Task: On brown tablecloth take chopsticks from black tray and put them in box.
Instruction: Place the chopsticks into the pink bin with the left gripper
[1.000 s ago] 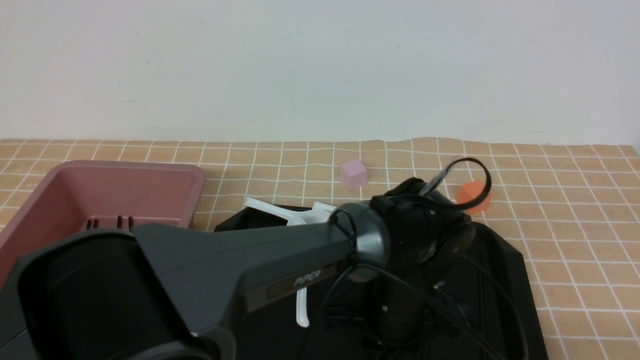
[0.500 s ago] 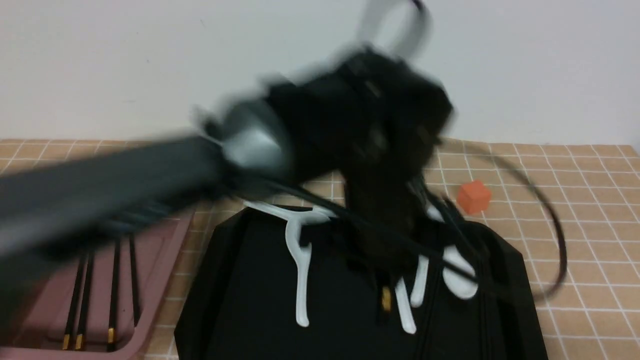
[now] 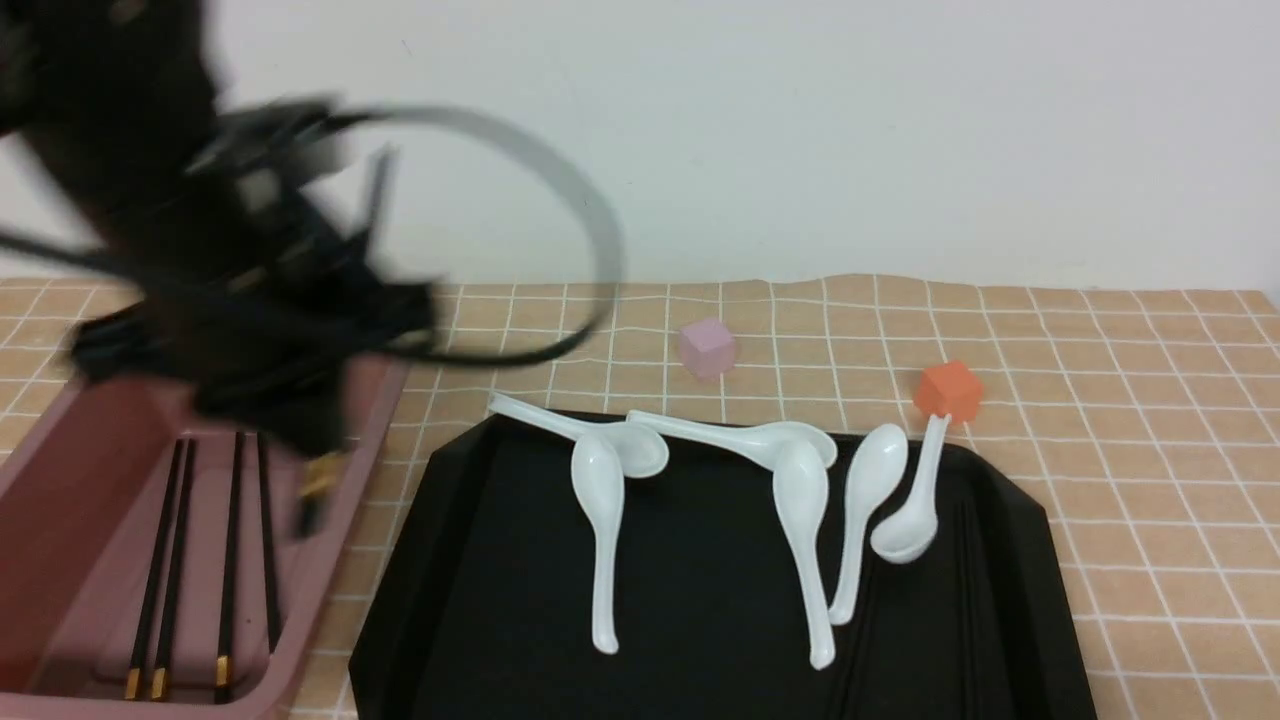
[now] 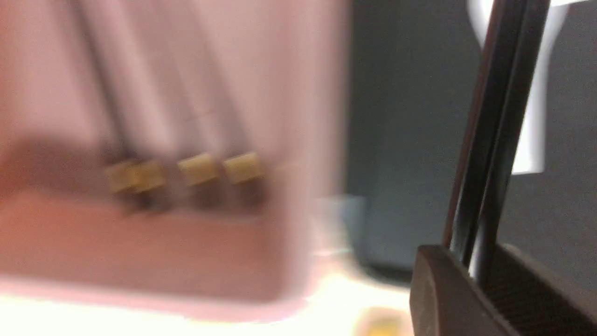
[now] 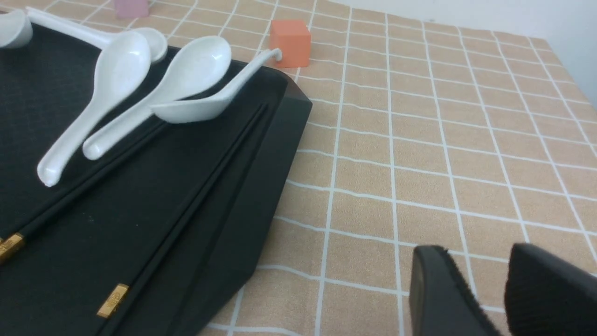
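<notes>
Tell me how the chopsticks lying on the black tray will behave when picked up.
Probably stiff: the chopsticks lie dead straight on the black tray. Likely light, being very thin. They lie flat on the tray floor, so pinching one may be fiddly and it could slip.

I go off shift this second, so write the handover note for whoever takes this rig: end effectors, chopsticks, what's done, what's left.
Left end effector: shut on held chopsticks, over the box near its tray-side rim; the view is blurred.
Right end effector: slightly open, empty, above the brown tablecloth beside the black tray.
Done: four chopsticks lie in the box.
Left: drop the held ones in, then move at least two tray chopsticks.
</notes>
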Controlling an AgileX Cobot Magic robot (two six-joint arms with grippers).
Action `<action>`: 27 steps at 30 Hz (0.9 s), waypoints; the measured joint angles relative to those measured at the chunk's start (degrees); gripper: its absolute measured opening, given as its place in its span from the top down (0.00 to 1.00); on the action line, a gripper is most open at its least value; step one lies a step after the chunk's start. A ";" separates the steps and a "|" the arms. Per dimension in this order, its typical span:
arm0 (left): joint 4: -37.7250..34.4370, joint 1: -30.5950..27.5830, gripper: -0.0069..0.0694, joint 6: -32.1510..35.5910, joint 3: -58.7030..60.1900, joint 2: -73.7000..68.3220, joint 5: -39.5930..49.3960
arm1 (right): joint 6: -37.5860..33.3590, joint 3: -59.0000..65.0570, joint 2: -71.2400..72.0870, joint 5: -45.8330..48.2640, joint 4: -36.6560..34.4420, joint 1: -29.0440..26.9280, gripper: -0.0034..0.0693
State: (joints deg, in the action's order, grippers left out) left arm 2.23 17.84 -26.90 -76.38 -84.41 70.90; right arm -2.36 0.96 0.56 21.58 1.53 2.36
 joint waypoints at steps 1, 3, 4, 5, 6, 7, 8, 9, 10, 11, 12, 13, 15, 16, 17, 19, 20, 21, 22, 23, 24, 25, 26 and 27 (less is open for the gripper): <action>0.06 -2.99 0.77 1.88 2.36 0.27 0.00 | 0.00 0.00 0.00 0.00 0.00 0.00 0.62; 0.06 -8.54 0.77 4.70 6.32 0.34 -1.86 | 0.00 0.00 0.00 0.00 0.00 0.00 0.62; 0.00 -10.83 0.77 5.50 7.55 0.10 -3.59 | 0.00 0.00 0.00 0.00 0.00 0.00 0.62; -0.06 -12.71 0.77 6.42 8.83 -0.20 -5.68 | 0.00 0.00 0.00 0.00 0.00 0.00 0.62; -0.06 -13.66 0.77 7.04 9.51 -0.39 -7.01 | 0.00 0.00 0.00 0.00 0.00 0.00 0.62; -0.17 -14.96 0.77 7.85 10.43 -0.88 -9.09 | 0.00 0.00 0.00 0.00 0.00 0.00 0.62; -0.17 -15.92 0.77 8.51 11.06 -1.44 -10.92 | 0.00 0.00 0.00 0.00 0.00 0.00 0.62; -0.22 -16.44 0.77 8.93 11.41 -2.00 -12.12 | 0.00 0.00 0.00 0.00 0.00 0.00 0.62; -0.15 -16.92 0.77 9.66 11.52 -2.95 -13.51 | 0.00 0.00 0.00 0.00 0.00 0.00 0.62; 0.05 -17.06 0.77 9.94 11.60 -3.74 -14.60 | 0.00 0.00 0.00 0.00 0.00 0.00 0.62; 0.06 -17.12 0.77 10.04 11.60 -4.61 -15.25 | 0.00 0.00 0.00 0.00 0.00 0.00 0.62; 0.13 -17.12 0.77 10.04 11.60 -4.79 -15.50 | 0.00 0.00 0.00 0.00 0.00 0.00 0.62; 0.12 -17.12 0.74 10.24 11.60 -7.16 -16.33 | 0.00 0.00 0.00 0.00 0.00 0.00 0.62; 0.12 -17.12 0.71 10.24 11.60 -7.91 -16.40 | 0.00 0.00 0.00 0.00 0.00 0.00 0.62; 0.12 -17.12 0.71 10.24 11.60 -7.91 -16.40 | 0.00 0.00 0.00 0.00 0.00 0.00 0.62; -1.18 -17.12 0.62 10.46 11.66 -8.81 -16.58 | 0.00 0.00 0.00 0.00 0.00 0.00 0.62; -1.91 -17.12 0.58 10.69 11.66 -8.81 -16.68 | 0.00 0.00 0.00 0.00 0.00 0.00 0.62; -2.57 -17.12 0.55 11.00 11.66 -8.75 -16.68 | 0.00 0.00 0.00 0.00 0.00 0.00 0.62; -2.66 -17.12 0.54 11.00 11.66 -8.75 -16.68 | 0.00 0.00 0.00 0.00 0.00 0.00 0.62; -3.12 -17.12 0.50 11.64 11.66 -8.38 -16.43 | 0.00 0.00 0.00 0.00 0.00 0.00 0.62; -3.11 -17.12 0.49 11.78 11.71 -8.02 -15.86 | 0.00 0.00 0.00 0.00 0.00 0.00 0.62; -3.18 -17.12 0.48 11.85 11.71 -7.49 -15.33 | 0.00 0.00 0.00 0.00 0.00 0.00 0.62; -3.18 -17.12 0.49 11.85 11.71 -6.96 -14.59 | 0.00 0.00 0.00 0.00 0.00 0.00 0.62; -3.18 -17.12 0.50 11.85 11.71 -6.53 -14.15 | 0.00 0.00 0.00 0.00 0.00 0.00 0.62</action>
State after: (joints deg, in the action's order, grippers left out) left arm -0.95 0.72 -15.05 -64.68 -90.94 56.74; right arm -2.36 0.96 0.56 21.58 1.53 2.36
